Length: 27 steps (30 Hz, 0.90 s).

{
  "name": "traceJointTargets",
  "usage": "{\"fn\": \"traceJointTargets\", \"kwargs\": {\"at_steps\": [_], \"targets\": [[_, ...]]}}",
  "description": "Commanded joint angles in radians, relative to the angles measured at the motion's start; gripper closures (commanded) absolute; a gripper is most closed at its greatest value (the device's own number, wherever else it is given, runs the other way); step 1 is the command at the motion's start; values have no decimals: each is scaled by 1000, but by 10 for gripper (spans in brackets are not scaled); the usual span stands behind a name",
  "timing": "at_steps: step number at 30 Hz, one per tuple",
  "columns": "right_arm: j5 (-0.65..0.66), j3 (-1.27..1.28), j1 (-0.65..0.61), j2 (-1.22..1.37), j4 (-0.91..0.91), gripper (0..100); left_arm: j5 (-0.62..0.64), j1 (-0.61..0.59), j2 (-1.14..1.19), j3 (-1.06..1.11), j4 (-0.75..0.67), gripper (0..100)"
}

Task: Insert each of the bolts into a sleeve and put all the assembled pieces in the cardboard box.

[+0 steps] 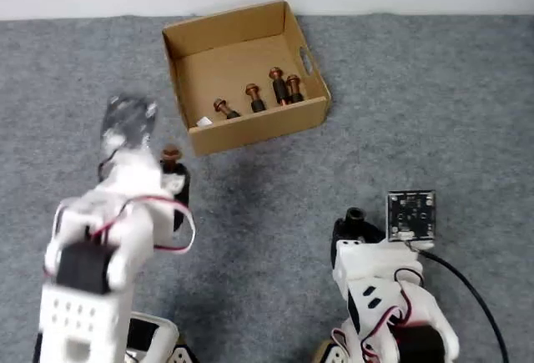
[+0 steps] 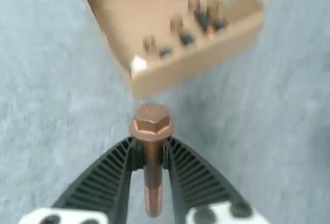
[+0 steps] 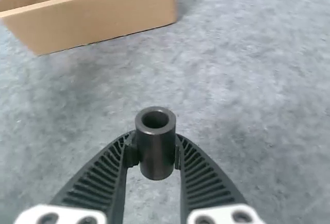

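- Bolt [image 2: 150, 126] on the left side: the left jaws are closed around its stem. Its six-sided head sticks up past the tips. It is held over the grey counter [image 1: 275, 213], near the front left corner of the cardboard box [image 1: 250, 129].
- In the middle, at the back, the cardboard box sits on the counter. Four finished pieces [image 1: 255, 98] stand in a row along its front wall. Each one is a bolt pushed into a dark sleeve. That part of the job looks done.
- On the right side, the right jaws pinch a black sleeve [image 3: 154, 144]. Its open hole points up. It is low over the counter, well apart from the bolt and the box.
- I think this is the last pair. The bolt is not in the sleeve yet. The two have to come together, the stem has to slide into the hole, and then the piece goes in the box with the others.
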Motion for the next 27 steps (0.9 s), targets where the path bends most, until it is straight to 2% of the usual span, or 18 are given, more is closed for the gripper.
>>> {"fn": "traceJointTargets", "kwargs": {"at_steps": [1, 4, 8, 12, 14, 17, 20, 23, 27], "targets": [[8, -35, -82, 1, -48, 991, 38, 11, -247, 120, -153, 995], [8, -34, -179, 2, -65, 991, 38, 11, -413, 232, -204, 995], [12, -34, -309, 4, -76, 991, 40, 11, -583, 341, -204, 995], [18, -29, -389, 12, -174, 991, 49, 23, -698, 427, -207, 995], [48, -26, -421, 13, -234, 991, 107, 81, -732, 449, -206, 995], [81, -5, -441, 15, -269, 991, 265, 206, -729, 443, -219, 995], [100, 9, -479, 15, -271, 991, 376, 322, -727, 432, -301, 995], [130, 9, -516, 15, -275, 991, 379, 374, -721, 440, -391, 995], [167, 9, -522, 15, -272, 991, 381, 408, -723, 479, -413, 995]]}}
